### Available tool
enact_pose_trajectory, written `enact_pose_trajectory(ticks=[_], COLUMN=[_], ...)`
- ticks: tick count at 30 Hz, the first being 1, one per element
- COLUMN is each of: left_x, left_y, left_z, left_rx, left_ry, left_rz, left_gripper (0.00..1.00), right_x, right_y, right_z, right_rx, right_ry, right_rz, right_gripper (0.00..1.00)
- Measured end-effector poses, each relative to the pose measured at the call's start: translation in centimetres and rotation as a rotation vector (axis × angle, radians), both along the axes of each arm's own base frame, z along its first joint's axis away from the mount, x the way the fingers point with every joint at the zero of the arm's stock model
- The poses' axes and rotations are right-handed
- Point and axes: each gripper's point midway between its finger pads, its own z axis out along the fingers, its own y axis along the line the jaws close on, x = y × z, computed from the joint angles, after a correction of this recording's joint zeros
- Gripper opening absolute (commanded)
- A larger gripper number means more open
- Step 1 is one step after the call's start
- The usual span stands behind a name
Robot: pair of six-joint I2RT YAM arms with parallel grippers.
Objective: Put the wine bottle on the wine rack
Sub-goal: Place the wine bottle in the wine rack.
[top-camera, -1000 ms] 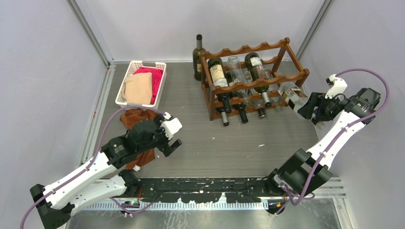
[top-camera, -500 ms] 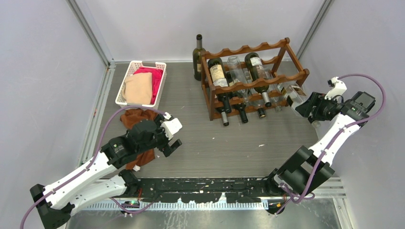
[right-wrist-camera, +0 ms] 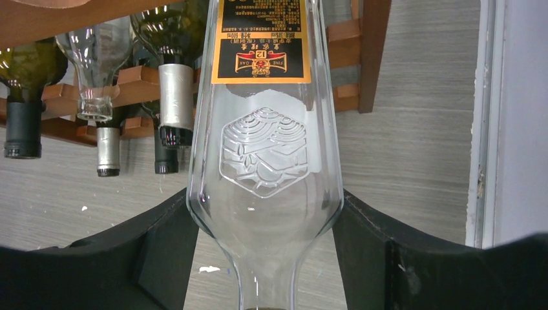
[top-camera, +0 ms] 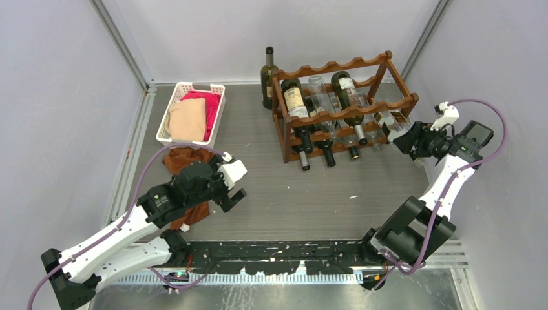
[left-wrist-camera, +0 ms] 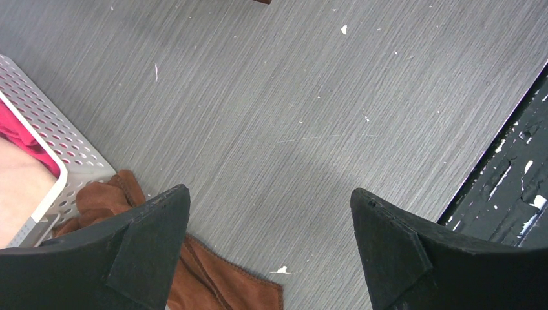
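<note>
While its neck is cut off, right fingers clamp the black-labelled wine bottle; left fingers gape empty.

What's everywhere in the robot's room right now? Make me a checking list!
Surface: grey table.
Job's things: wooden wine rack holds several bottles; clear bottle at its right end.
Clutter: white basket of cloths; brown cloth; dark bottle upright behind the rack's left end.
Grippers: left gripper open, empty; right gripper shut on the clear bottle.
Cables: purple cable on each arm.
Surroundings: plain pale walls.
</note>
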Motion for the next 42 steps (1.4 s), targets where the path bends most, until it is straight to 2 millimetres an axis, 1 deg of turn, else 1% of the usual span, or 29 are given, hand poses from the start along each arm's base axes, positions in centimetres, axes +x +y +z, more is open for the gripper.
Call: enact_pose_trajectory(ticks=[5, 12, 20, 28, 36, 42], left_x=[0.0, 0.1, 0.2, 0.3, 0.4, 0.4], left_y=[0.0, -0.1, -0.1, 0.1, 0.0, 0.0], left_z=[-0.1, -0.6, -1.4, -1.6, -1.8, -2.0], left_rx=[0.003, 0.020, 0.048, 0.060, 0.068, 0.071], left_ry=[0.002, 0.013, 0.022, 0.019, 0.025, 0.027], left_rz=[0.000, -0.002, -0.007, -0.002, -0.002, -0.003], left_gripper=[0.93, 0.93, 0.93, 0.93, 0.93, 0.92], right_x=[1.6, 4.9, 8.2, 9.9, 11.2, 12.0], right_y=[0.5, 1.0, 2.2, 2.5, 2.7, 3.1], right_z=[-0.5, -1.5, -2.4, -2.4, -2.0, -2.3], right_rx=[-0.008, -0.025, -0.032, -0.049, -0.079, -0.078], right_ry=[-0.031, -0.106, -0.181, -0.247, -0.292, -0.302], right_rz=[0.022, 0.040, 0.065, 0.050, 0.020, 0.009], right_gripper=[0.02, 0.03, 0.06, 0.07, 0.09, 0.09])
